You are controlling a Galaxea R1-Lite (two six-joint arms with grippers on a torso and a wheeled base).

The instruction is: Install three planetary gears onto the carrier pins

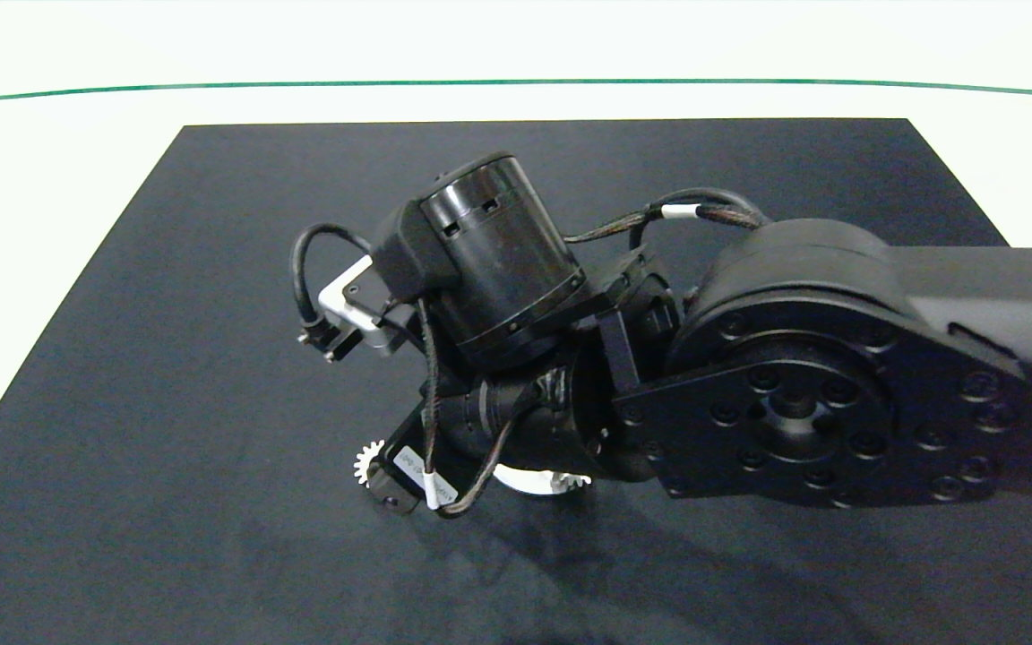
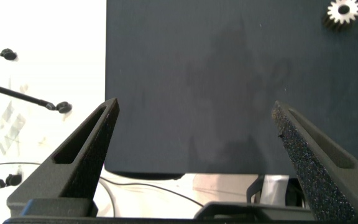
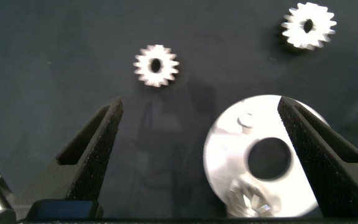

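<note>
In the right wrist view my right gripper (image 3: 200,104) hangs open above the white disc (image 3: 225,158), whose one visible carrier pin (image 3: 246,119) stands near the rim. A silvery gear (image 3: 250,199) lies on the disc beside the central hole; whether it sits on a pin I cannot tell. Two loose planetary gears (image 3: 156,65) (image 3: 309,25) lie flat on the dark mat beyond the disc. From above, the right arm (image 1: 794,394) hides most of the disc (image 1: 520,484); one gear (image 1: 365,463) shows left of it. My left gripper (image 2: 195,106) is open and empty, with one gear (image 2: 344,11) far ahead.
A dark mat (image 1: 211,403) covers the white table. In the left wrist view the mat's edge (image 2: 106,74) meets white table, with thin black cables (image 2: 30,96) lying there. A green line (image 1: 516,83) crosses the table's far side.
</note>
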